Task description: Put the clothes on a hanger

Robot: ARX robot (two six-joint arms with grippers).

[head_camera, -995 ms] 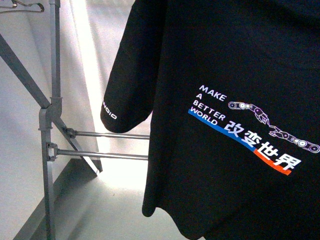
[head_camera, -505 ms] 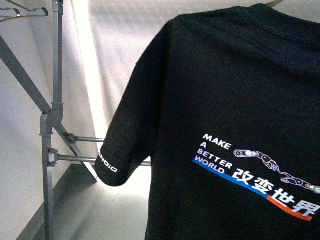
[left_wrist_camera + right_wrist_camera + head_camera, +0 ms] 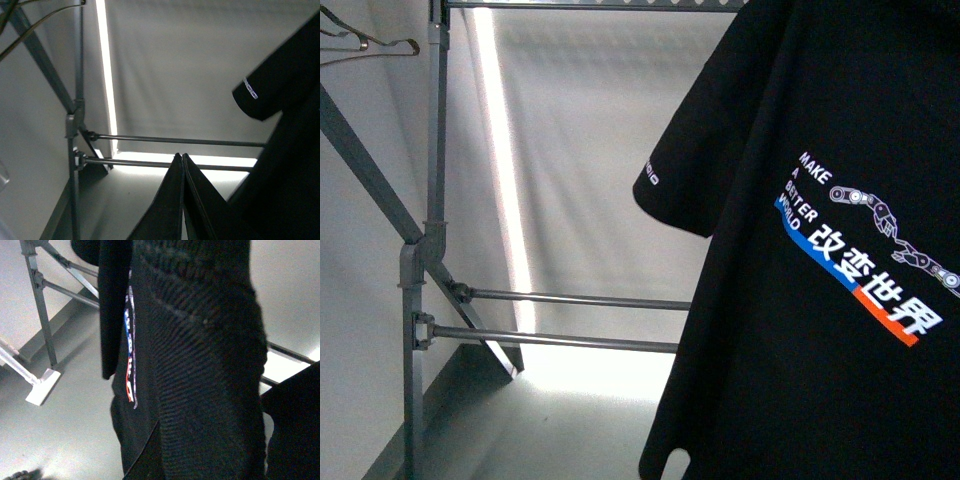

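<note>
The black T-shirt (image 3: 820,380), a soft matte knit with crisp printed lettering, hangs full-length down the right of the front view. Its support is out of frame. A thin wire hanger (image 3: 365,42) sits bare at upper left beside the grey tubular rack (image 3: 438,150); the left fingers (image 3: 167,205) are pressed together on nothing, and the right ones' state I cannot tell.

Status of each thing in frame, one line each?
T-shirt, hanging free, print tilted; its support is out of frame.
wire hanger, up by the rack's corner, no garment on the visible part.
rack, upright.
left tool, shut, empty.
right tool, hidden by cloth; cannot tell.
</note>
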